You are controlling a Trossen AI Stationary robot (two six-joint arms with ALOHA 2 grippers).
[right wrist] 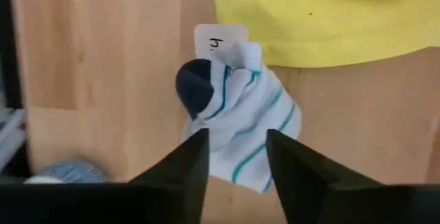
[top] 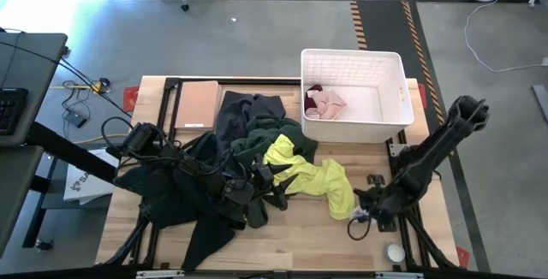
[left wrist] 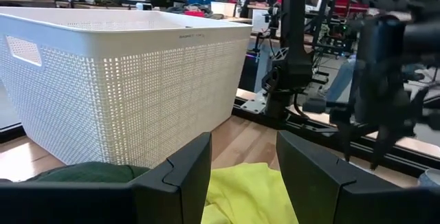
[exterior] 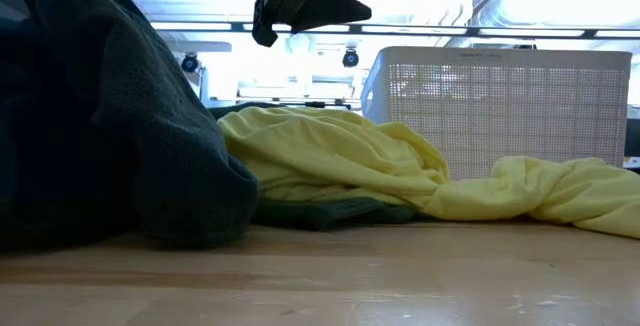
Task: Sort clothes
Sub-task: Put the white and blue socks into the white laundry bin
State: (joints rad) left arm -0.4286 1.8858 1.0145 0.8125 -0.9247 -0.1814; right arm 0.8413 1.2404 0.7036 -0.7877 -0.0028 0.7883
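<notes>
- One small white sock (right wrist: 240, 124) with teal stripes and a dark toe is lying on the bare wood at the lower right of the high view (top: 360, 221), its long axis running diagonally in the right wrist view, dark toe toward the upper left, just below the hem of the neon yellow garment (right wrist: 323, 18).
- Right gripper (right wrist: 237, 162) is hovering directly over the sock with its fingers spread apart on either side of it; nothing is clamped between them.
- Neon yellow garment (top: 312, 172) is stretching from the centre of the high view toward the lower right, its long axis diagonal, resting partly on a dark green garment (top: 270, 133).
- Dark grey and black clothes (top: 175, 193) are piling up over the lower left of the table (top: 300, 240), with one tail hanging toward the near edge.
- Left gripper (top: 272, 185) is hovering above the right edge of the pile, fingers (left wrist: 182, 176) parted and holding nothing, pointing across the yellow cloth toward the basket (left wrist: 130, 80).
- White lattice basket (top: 402, 74) is standing at the upper right, holding a pale pink garment (top: 330, 101) and a maroon one (top: 313, 91) at its left end.
- Tan board (top: 197, 103) is lying flat at the upper left.
- Bare wood is showing along the lower middle and around the sock; a small round white object (top: 395, 252) is lying near the lower right corner.
</notes>
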